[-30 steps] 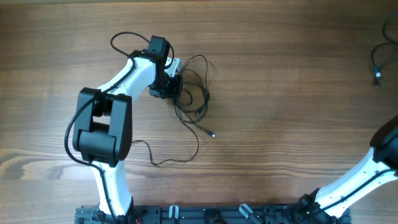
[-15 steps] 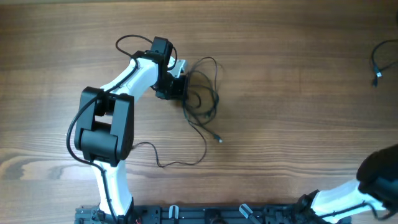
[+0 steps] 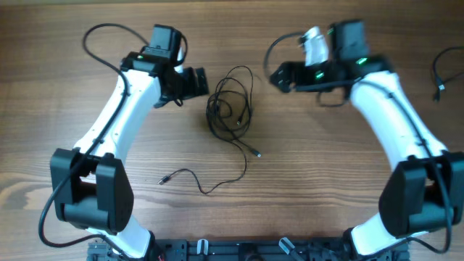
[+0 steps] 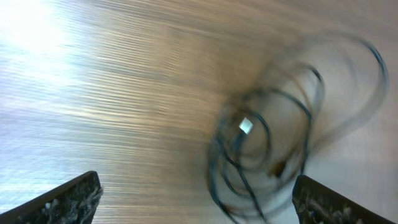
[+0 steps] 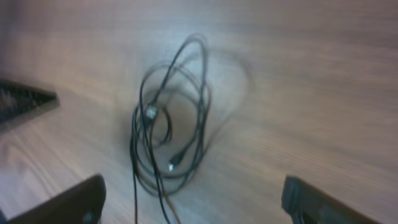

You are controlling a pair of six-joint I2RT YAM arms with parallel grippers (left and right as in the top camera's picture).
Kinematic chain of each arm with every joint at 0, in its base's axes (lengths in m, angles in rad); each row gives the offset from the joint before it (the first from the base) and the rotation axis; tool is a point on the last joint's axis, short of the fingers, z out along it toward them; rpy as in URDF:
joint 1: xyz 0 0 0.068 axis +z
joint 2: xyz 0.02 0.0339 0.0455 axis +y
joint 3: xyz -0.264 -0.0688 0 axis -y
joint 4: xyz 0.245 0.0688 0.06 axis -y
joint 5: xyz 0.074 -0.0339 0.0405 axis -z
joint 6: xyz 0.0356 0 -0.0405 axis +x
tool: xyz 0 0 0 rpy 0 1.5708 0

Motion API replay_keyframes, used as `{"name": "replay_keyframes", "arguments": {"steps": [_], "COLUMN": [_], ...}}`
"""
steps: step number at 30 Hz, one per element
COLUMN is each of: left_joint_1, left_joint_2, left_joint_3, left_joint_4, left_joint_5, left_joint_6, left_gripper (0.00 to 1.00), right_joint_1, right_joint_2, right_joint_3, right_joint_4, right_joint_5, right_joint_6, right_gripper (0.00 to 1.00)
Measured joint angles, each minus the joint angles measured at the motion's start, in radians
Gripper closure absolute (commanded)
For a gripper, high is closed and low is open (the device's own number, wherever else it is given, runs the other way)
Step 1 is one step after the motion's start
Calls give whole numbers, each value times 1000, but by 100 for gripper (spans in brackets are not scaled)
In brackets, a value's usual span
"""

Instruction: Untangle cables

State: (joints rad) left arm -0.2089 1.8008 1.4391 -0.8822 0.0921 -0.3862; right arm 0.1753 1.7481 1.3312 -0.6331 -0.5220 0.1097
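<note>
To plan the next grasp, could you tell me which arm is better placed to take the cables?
Probably left: the left gripper, open, faces the cables from closer; the right gripper, also open, stands slightly farther.

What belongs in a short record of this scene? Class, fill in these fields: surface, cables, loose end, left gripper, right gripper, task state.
surface: wooden table
cables: thin black loops, tangled in one bundle between the two grippers
loose end: one strand trails off the bundle to a small plug
left gripper: open, close beside the bundle, holding nothing
right gripper: open, apart from the bundle, holding nothing
task state: not yet untangled
</note>
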Motion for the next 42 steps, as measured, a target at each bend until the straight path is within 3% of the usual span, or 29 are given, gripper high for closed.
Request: {"name": "replay_keyframes", "arguments": {"steps": [2,7,9,11,13,20,24,26,28,31,34,38,39,41,42], "left_joint_1": [78,205,193,179,159,76,63,44,-4,-78,-115,-118,-118,-119,-119], "left_joint_2": [0,0,0,0,0,43,82,111,156,222,243,262,275,311,326], "left_joint_3": [0,0,0,0,0,0,0,0,0,0,0,0,0,0,0], "left_joint_4": [10,-3,7,42,66,177,231,277,330,369,385,418,420,419,417], "left_joint_5": [-31,52,82,89,90,93,93,92,92,92,75,51,51,47,48], "left_joint_6": [-121,-196,-204,-204,-202,-126,-104,-27,112,295,374,412,412,423,421], "left_gripper": [0,0,0,0,0,0,3,9,25,34,38,56,66,96,96], "right_joint_1": [81,166,177,177,177,178,178,178,178,178,178,178,178,178,178], "right_joint_2": [2,21,121,186,249,329,329,329,329,329,329,329,329,329,329], "right_joint_3": [-134,-308,-316,-321,-321,-323,-323,-323,-323,-323,-323,-323,-323,-323,-323], "right_joint_4": [200,576,718,874,950,1038,1039,1039,1038,1030,1019,984,978,977,977], "right_joint_5": [30,117,174,187,182,126,119,119,119,119,119,119,119,119,119], "right_joint_6": [0,10,87,171,241,370,396,411,428,439,443,444,444,444,444], "right_gripper": [22,27,47,49,53,91,95,96,96,96,96,96,95,96,96]}}
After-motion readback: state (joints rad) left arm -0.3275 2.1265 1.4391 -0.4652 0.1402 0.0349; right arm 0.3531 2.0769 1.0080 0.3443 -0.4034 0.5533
